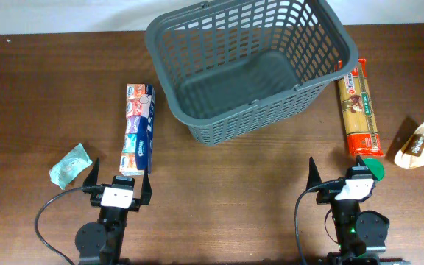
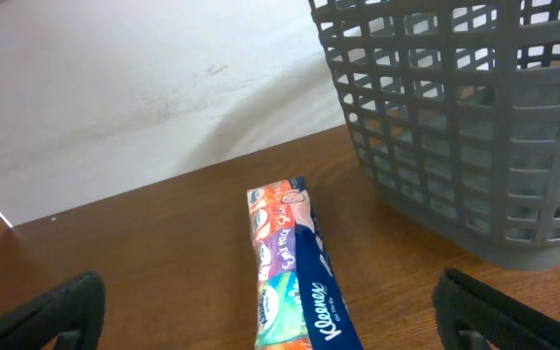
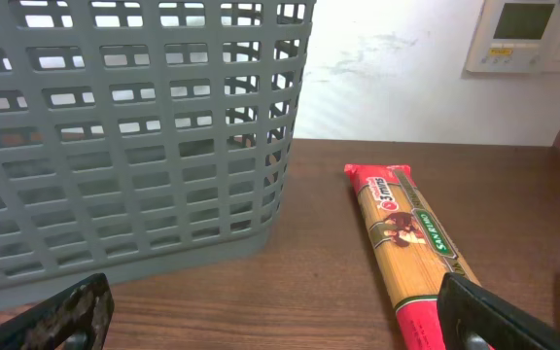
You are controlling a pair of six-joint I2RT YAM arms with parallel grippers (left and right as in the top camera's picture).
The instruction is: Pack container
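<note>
Since the container (image 1: 227, 131) sits empty at the table's far middle, and the left gripper (image 1: 120, 178) and right gripper (image 1: 339, 177) both gape, holding nothing, packing looks unstarted — the next move likely means grasping the nearby tissue pack (image 1: 138, 129).

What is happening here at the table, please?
Packing has not started: the container is empty. The left gripper and the right gripper are both open at the near edge, holding nothing. A tissue pack lies left of the container, a spaghetti pack right of it; neither is gripped.
</note>
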